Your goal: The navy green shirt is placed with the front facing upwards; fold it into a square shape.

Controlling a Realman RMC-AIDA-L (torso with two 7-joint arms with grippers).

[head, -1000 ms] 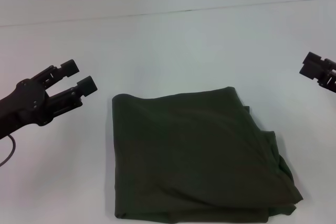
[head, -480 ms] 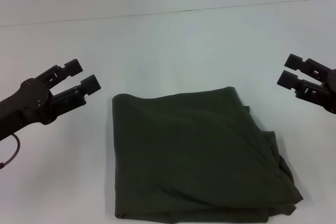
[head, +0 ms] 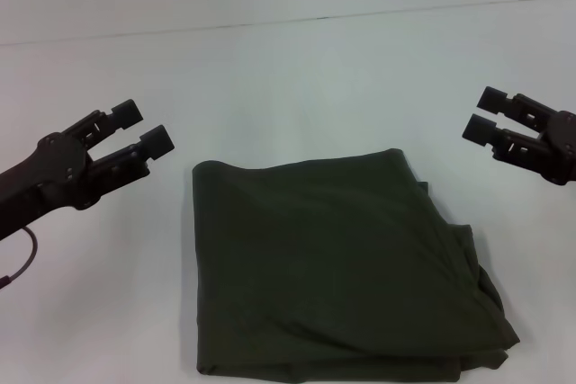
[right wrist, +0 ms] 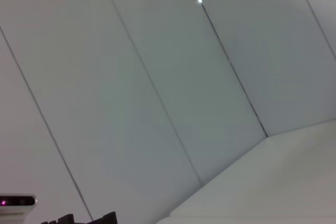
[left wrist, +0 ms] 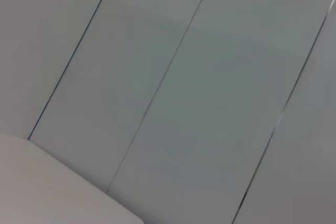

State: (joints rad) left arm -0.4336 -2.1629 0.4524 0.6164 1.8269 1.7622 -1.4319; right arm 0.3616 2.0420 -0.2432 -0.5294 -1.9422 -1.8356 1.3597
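The left gripper (head: pixel 144 128) hangs above the white table (head: pixel 297 78) to the left of the navy green shirt (head: pixel 333 267), its two black fingers spread apart with nothing between them. It is clear of the cloth, just beyond the shirt's far left corner, and its arm runs off toward the near left edge with a thin cable looping beneath it.

The shirt lies nearest, in the middle of the table and a little to the right. It is folded into a rough square with a plain green surface up. Its far edge runs fairly straight from the far left corner to the far right corner, and the left edge is straight too. The right side is less tidy: layers bunch and stick out in a bulge toward the near right corner.

The right gripper (head: pixel 486 114) hovers farther back on the right, apart from the shirt's far right corner, fingers released and holding nothing.

Beyond both grippers the tabletop is bare up to a thin dark seam (head: pixel 288 22) across the far side.

The wrist views show mostly pale wall panels (left wrist: pixel 210 77) with thin seams.
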